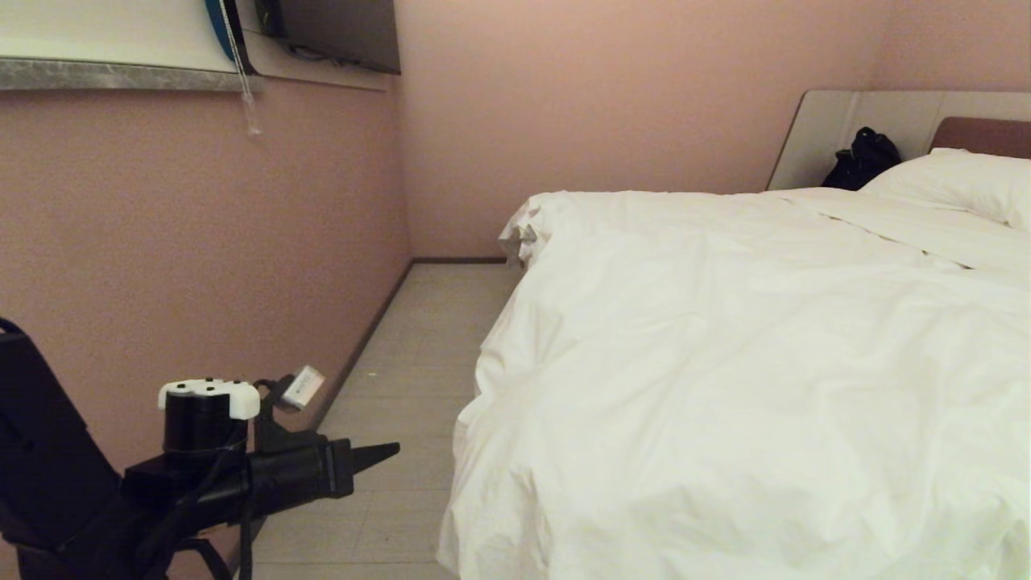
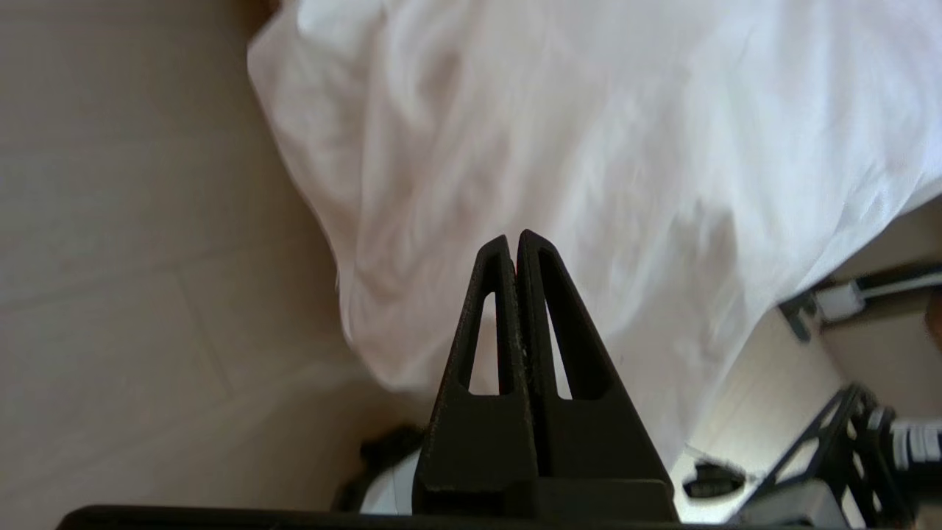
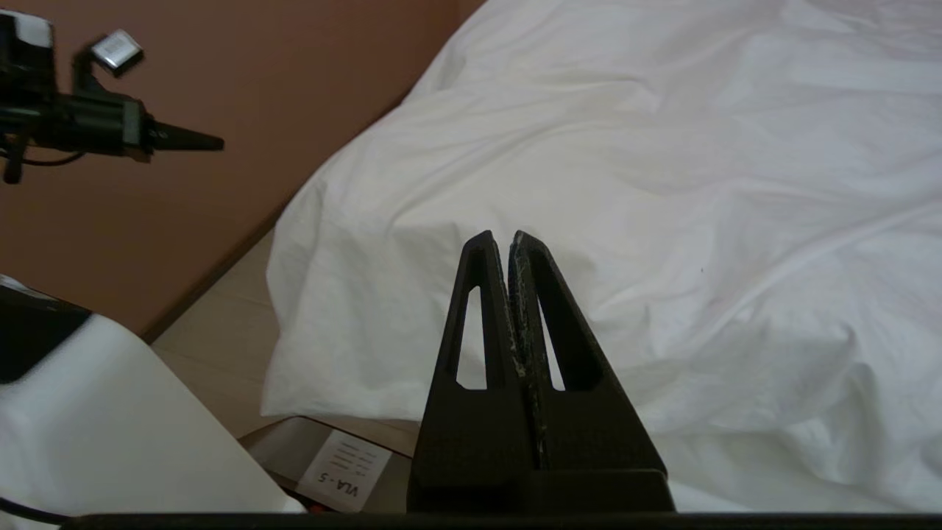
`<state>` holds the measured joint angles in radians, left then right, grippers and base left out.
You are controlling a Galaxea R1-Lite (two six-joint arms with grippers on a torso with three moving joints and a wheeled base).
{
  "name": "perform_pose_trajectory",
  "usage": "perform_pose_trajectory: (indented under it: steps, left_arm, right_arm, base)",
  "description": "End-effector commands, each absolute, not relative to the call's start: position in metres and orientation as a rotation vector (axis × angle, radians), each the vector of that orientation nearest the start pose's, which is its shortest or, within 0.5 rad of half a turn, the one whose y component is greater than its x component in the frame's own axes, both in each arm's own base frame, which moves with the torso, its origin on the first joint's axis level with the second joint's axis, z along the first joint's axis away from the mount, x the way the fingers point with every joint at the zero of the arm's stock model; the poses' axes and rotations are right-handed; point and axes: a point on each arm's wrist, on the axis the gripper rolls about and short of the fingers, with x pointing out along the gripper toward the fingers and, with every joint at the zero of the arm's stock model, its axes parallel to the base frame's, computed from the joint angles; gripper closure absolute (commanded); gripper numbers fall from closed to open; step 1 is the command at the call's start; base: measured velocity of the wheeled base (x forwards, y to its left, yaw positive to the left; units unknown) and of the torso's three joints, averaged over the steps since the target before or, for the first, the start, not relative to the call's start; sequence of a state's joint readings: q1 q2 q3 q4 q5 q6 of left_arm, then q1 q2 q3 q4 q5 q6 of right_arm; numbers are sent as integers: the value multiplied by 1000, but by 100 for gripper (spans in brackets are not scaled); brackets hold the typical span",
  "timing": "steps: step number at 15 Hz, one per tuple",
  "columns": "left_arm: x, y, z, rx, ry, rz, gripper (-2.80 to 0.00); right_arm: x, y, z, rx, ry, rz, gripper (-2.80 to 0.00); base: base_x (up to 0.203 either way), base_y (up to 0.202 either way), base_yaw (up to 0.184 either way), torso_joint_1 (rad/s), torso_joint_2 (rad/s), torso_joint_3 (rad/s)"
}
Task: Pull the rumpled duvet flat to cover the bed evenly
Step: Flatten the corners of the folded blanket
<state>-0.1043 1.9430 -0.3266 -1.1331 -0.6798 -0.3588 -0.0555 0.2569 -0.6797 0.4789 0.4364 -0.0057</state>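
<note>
wall (image 1: 201,242): pink, runs along my left side, with a grey ledge (image 1: 121,74) up top.
left gripper (image 1: 392,448): mine, low on the left over the floor (image 1: 403,379), fingers pinched together on nothing, pointing at the duvet but well clear of it.
duvet (image 1: 725,362): big white puffy thing, spread over the bed with its near corner hanging down toward the floor, a few creases and a bunched far corner.
right gripper (image 3: 499,237): also clenched and empty, hovering over the duvet's near end, not touching as far as I can tell.
bag (image 1: 863,158): black, against the grey panel (image 1: 821,129).
pillow (image 1: 958,181): white, far right by the brown headboard (image 1: 987,135).
</note>
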Motion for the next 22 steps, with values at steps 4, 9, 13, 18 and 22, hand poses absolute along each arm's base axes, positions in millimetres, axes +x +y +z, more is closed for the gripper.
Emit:
perform_pose_trajectory:
  steps: [4,9,13,18,22]
  left_arm:
    - [262,-42,51,-519,587,-673,0]
    - [264,-44,55,-576,591,-664,0]
    - [264,-51,56,-604,606,-673,0]
    - [261,-54,59,-624,614,-679,0]
    - [257,-66,62,-635,632,-720,0]
  right_arm:
    - [-61,11,182,-20,-22,383,0]
    - [-43,7,132,-112,-79,224,0]
    - [-35,2,110,-96,-115,35,0]
    - [-23,1,75,-55,1,3,0]
    - [-23,1,75,-43,3,2,0]
  base:
    - [0,0,0,0,0,0]
    - [0,0,0,0,0,0]
    - [0,0,0,0,0,0]
    - [0,0,0,0,0,0]
    - [0,0,0,0,0,0]
